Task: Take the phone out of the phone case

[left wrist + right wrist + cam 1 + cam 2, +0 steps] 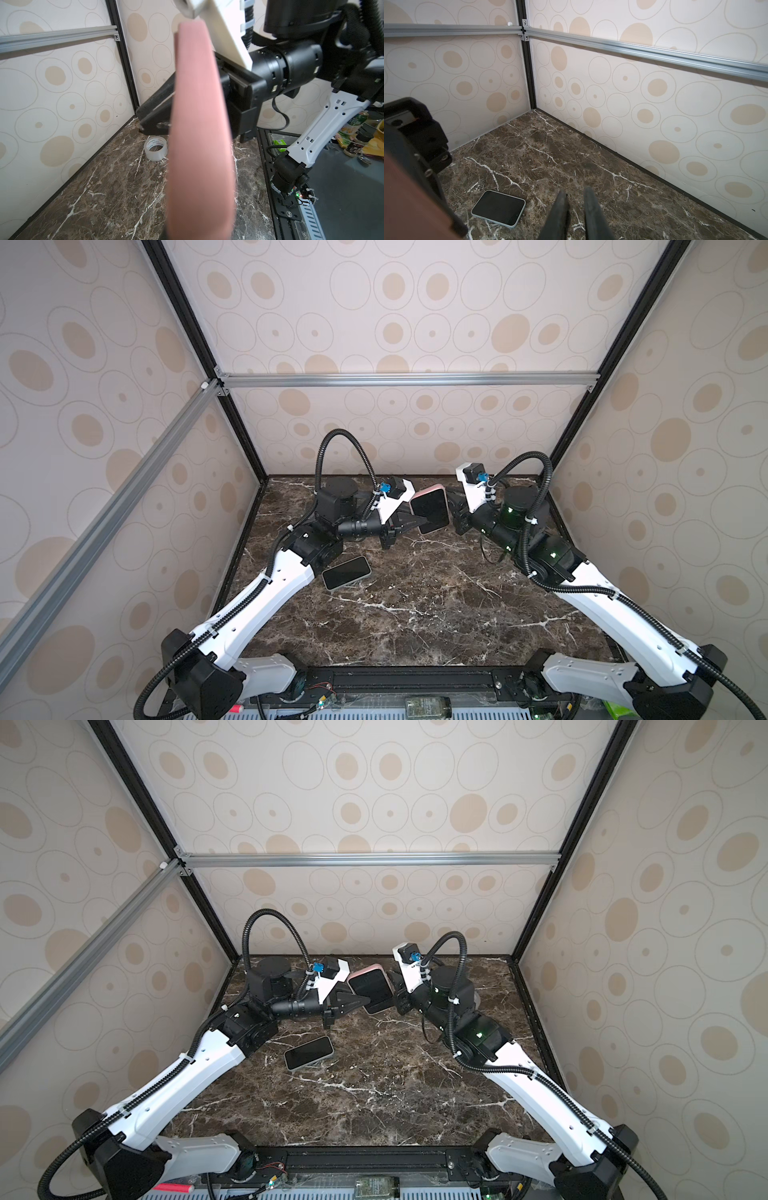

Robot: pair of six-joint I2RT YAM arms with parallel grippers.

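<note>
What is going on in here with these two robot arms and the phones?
The left arm has its jaws clamped on the edge of a phone in a pink case, holding it up off the table near the back. The right arm has its jaws beside it, slightly apart, with nothing between them. The phone still looks seated in its case. A second phone lies flat by the left arm.

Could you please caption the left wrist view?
Pink phone case in foreground, right gripper behind it, tape roll on marble table.
</note>
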